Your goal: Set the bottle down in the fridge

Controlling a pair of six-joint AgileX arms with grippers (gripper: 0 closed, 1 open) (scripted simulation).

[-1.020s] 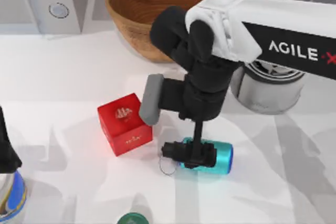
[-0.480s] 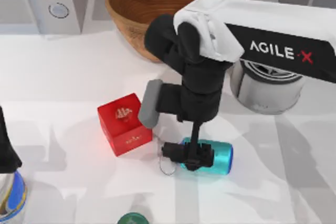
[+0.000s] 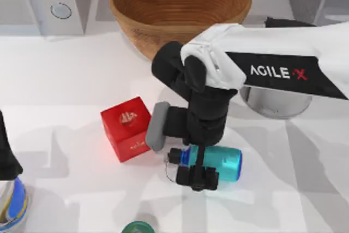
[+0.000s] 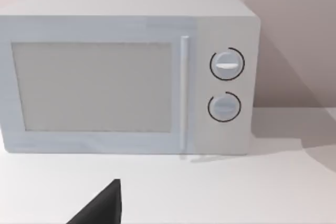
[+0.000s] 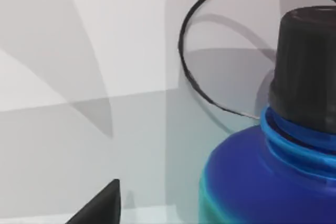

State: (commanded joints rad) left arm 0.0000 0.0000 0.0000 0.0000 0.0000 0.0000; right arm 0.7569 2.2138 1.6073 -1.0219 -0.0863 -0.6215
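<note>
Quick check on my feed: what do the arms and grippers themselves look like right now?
The right arm is a white shell with a black band lettered AGILE X in white, the X red. Its wrist is black and chunky, with a grey rounded block on the side. The right gripper is black. The left arm shows as a black shape at the table's left edge.
</note>
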